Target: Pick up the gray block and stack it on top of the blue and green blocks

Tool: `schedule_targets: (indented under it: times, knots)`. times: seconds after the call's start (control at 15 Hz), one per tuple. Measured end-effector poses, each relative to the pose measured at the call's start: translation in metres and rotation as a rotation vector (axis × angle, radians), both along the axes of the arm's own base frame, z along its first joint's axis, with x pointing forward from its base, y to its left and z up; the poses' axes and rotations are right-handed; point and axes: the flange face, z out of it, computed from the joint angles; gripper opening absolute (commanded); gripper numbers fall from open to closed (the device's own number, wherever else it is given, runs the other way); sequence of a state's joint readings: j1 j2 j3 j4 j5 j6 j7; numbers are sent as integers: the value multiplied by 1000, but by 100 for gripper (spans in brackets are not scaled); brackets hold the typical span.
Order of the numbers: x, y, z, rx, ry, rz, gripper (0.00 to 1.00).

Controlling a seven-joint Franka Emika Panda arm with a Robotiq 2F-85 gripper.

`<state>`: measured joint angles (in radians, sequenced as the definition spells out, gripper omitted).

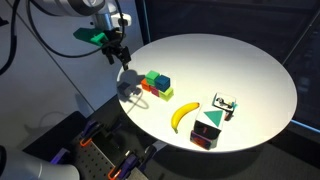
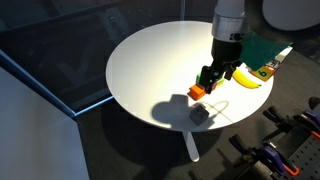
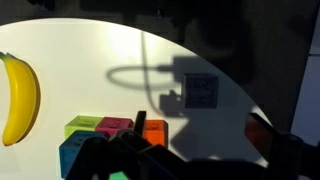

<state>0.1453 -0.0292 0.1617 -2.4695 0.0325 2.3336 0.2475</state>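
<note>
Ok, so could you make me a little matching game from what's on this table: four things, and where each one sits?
Things:
1. banana
2. gray block
3. green cube
4. dark box

Places:
A. in the huddle of coloured blocks
B. standing alone, apart from the other blocks
C. near the edge of the table, beside the small white-and-black gadget
D. lying flat between the huddle and the box

Pairs: 1-D, 2-B, 3-A, 4-C.

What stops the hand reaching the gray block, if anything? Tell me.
Probably yes: the gray block sits alone near the table edge, apart from the coloured blocks, and the hand hangs nearby with nothing between.
</note>
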Motion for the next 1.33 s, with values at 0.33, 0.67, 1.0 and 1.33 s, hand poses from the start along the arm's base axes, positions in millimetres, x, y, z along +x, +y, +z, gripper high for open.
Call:
schedule_targets:
  times: [0.33,0.67,1.0,1.33]
  knots:
    - [-1,1,-2,-1,4,4,100]
    - [-8,27,-21,-43,-27,135,100]
    - [-14,45,-57,-77,-81,290,100]
    - [-16,44,-86,-42,-108,291,100]
